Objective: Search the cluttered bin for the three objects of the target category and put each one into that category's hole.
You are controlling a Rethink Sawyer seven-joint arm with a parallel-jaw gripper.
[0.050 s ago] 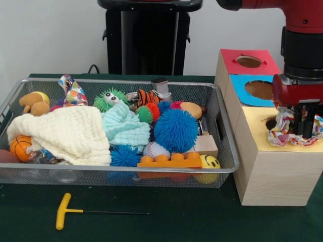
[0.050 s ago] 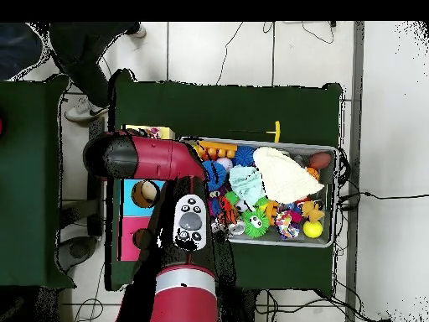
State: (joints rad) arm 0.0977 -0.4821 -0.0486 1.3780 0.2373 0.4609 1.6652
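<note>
Yellow-handled T-wrench (image 1: pixel 63 210) by the table's near edge, wire bin (image 1: pixel 222 151) of clutter behind it, gripper (image 1: pixel 303 132) closed on a patterned fabric ring (image 1: pixel 282 132) over the yellow box top (image 1: pixel 262 128) hole in the front view, overhead the arm (image 2: pixel 142 158) hides both, blue box top (image 2: pixel 134 197) visible.

So many colours here: a cream waffle-knit cloth (image 1: pixel 65 133), a mint green cloth (image 1: pixel 123 126), a bright blue spiky ball (image 1: pixel 175 130), a green spiky ball (image 1: pixel 108 100), an orange toy brick (image 1: pixel 169 161), a yellow smiley ball (image 1: pixel 208 164) and a tiger-striped toy (image 1: pixel 147 97). The box tops go red (image 1: pixel 250 61), blue (image 1: pixel 252 91) and yellow (image 1: pixel 282 131), and a multicolour patterned cloth (image 1: pixel 295 132) sits on the yellow one.
</note>
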